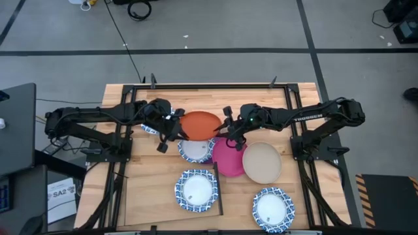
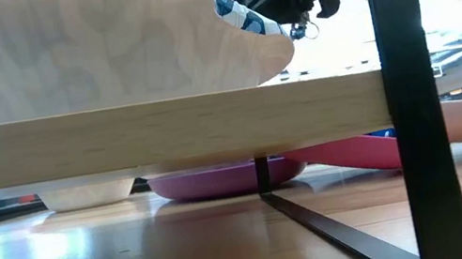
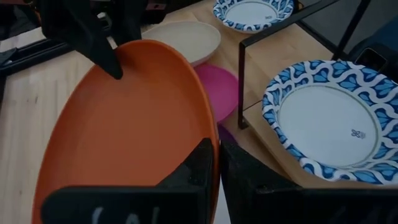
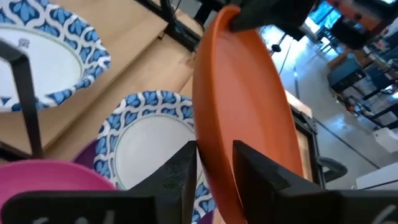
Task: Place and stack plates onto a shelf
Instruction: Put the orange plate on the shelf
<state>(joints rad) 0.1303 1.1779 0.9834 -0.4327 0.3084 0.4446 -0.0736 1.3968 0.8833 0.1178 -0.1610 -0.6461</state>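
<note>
An orange plate (image 1: 200,124) hangs in the air between my two grippers, over the table's far middle. My left gripper (image 1: 177,128) is shut on its left rim. My right gripper (image 1: 226,130) stands open at its right rim, one finger (image 4: 180,171) on each side of the edge. The shelf (image 1: 157,196) is a pale raised panel on dark legs at the near left. A blue-rimmed white plate (image 1: 196,190) lies flat on it. Another blue-rimmed plate (image 1: 196,150) lies on a purple plate (image 4: 87,155) by the shelf's far end. My left gripper pinches the orange plate's rim (image 3: 208,134) between its two fingers, one on the inner face and one on the underside. It comes from the table's left, slanting down. The plate is lifted clear and tilted. My right gripper straddles the opposite rim (image 4: 214,149); whether a finger touches it, I cannot tell.
A magenta plate (image 1: 228,160) and a beige plate (image 1: 262,163) overlap on the table right of the shelf. A further blue-rimmed plate (image 1: 273,209) lies at the near right. Dark frame bars (image 2: 411,98) edge the table.
</note>
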